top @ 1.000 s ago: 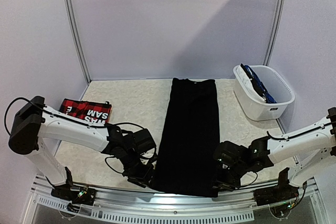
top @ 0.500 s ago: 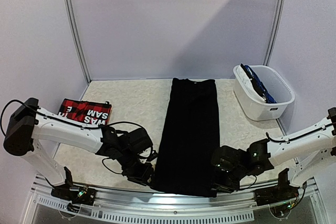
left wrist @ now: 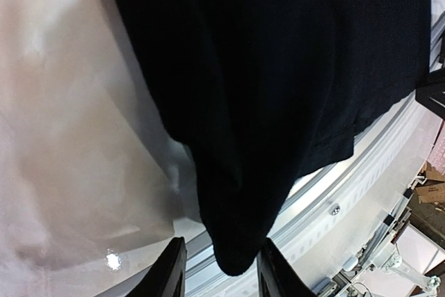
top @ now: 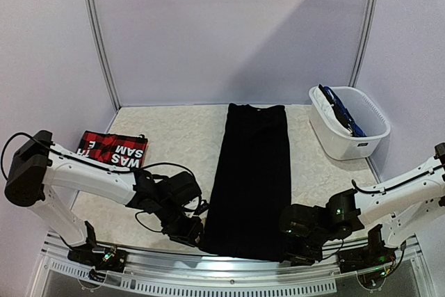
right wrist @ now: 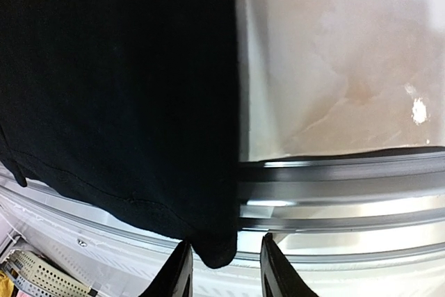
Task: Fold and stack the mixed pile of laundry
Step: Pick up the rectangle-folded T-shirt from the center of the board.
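Observation:
A long plain black garment (top: pixel 252 172) lies flat down the middle of the table, its near hem at the front rail. My left gripper (top: pixel 193 234) is at its near left corner. In the left wrist view that corner of the black garment (left wrist: pixel 278 67) bunches to a point between my left gripper's (left wrist: pixel 222 273) fingers, which stand open around it. My right gripper (top: pixel 290 245) is at the near right corner. That corner of the black garment (right wrist: pixel 118 88) hangs between my right gripper's (right wrist: pixel 222 269) open fingers, touching the left one.
A folded red-black plaid garment with white lettering (top: pixel 115 151) lies at the left. A white basket (top: pixel 351 145) at the back right holds a blue garment (top: pixel 341 113). The metal front rail (top: pixel 229 269) runs just beyond both grippers.
The right gripper has slid a little toward the table's near edge at the black garment's corner. The left one has barely moved. The left jaws have narrowed slightly.

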